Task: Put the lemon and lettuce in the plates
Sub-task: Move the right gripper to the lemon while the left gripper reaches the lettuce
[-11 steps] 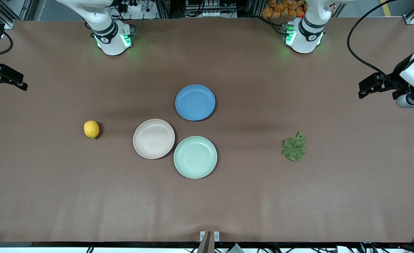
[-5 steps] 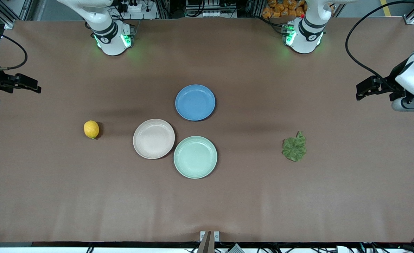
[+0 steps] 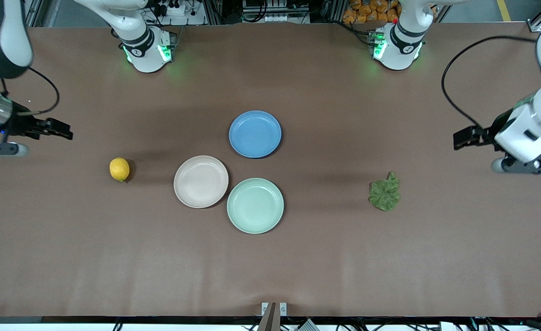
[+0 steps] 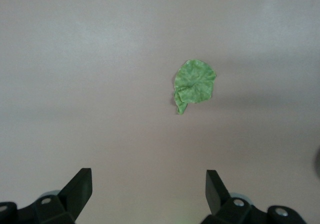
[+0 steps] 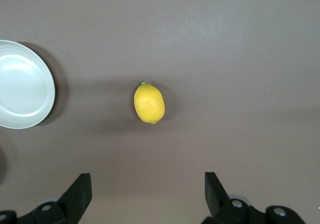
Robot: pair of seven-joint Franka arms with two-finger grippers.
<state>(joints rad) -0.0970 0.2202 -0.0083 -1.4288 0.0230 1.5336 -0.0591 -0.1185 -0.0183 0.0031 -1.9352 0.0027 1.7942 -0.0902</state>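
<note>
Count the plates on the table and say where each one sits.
3. The blue plate lies farthest from the front camera; the beige-pink plate sits toward the right arm's end, nearest the lemon; the mint green plate lies nearest the camera. None seems hidden.

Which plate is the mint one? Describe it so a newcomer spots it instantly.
Three round plates cluster mid-table. The mint green plate is the one nearest the front camera, its rim beside the beige-pink plate, with the blue plate farther up. It is empty, and its pale green tint sets it apart.
</note>
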